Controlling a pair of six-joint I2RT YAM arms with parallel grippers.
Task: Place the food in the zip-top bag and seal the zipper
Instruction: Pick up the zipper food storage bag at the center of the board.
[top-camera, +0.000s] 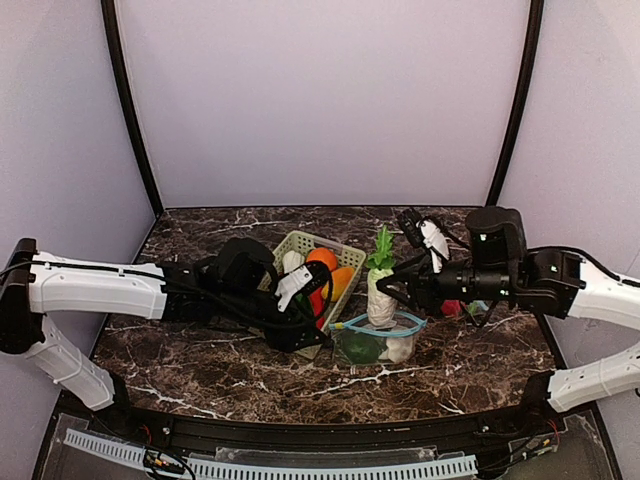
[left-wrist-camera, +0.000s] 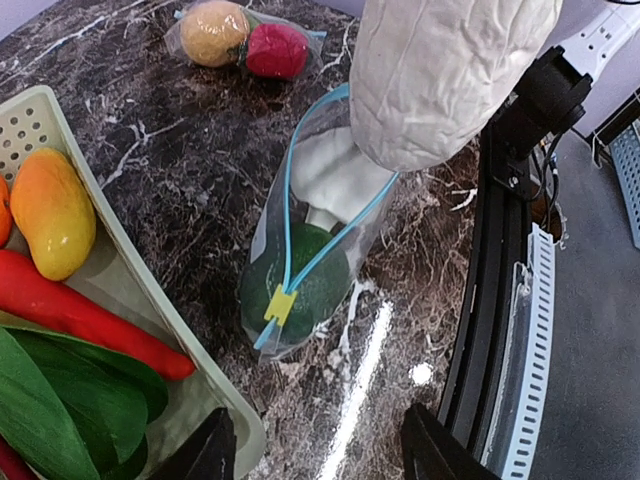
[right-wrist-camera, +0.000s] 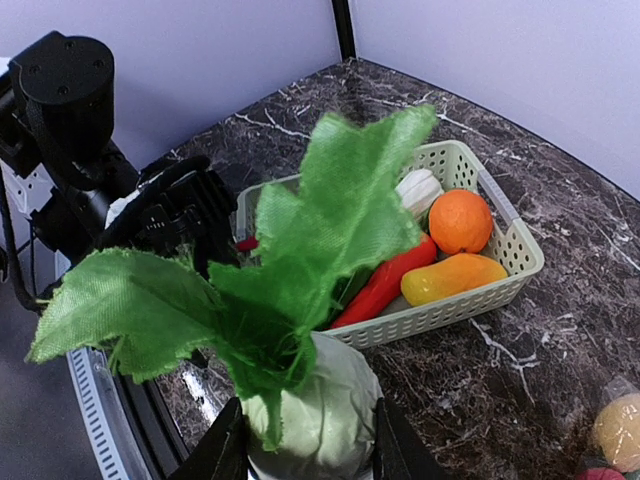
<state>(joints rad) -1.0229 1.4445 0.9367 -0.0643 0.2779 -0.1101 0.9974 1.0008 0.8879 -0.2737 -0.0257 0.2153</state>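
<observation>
My right gripper (right-wrist-camera: 310, 442) is shut on a white radish (right-wrist-camera: 315, 415) with green cloth leaves, held upright. Its lower end (left-wrist-camera: 430, 80) hangs over the mouth of the zip-top bag (left-wrist-camera: 300, 250). The bag lies on the table with a blue zipper and a yellow slider (left-wrist-camera: 280, 303). A dark green food (left-wrist-camera: 310, 285) and a white one (left-wrist-camera: 330, 175) lie inside it. My left gripper (left-wrist-camera: 320, 455) stands open with nothing in it, just before the bag's slider end and beside the basket (left-wrist-camera: 45, 115). From above, the radish (top-camera: 380, 295) stands over the bag (top-camera: 380, 338).
The pale green basket (right-wrist-camera: 500, 270) holds an orange (right-wrist-camera: 460, 220), a yellow-orange fruit (right-wrist-camera: 450, 278), a red chilli (right-wrist-camera: 385, 285), leafy greens (left-wrist-camera: 70, 400) and a white bulb (right-wrist-camera: 418, 190). A second small bag (left-wrist-camera: 245, 45) with a peach and a red apple lies beyond. The table's front edge (left-wrist-camera: 480, 330) is close.
</observation>
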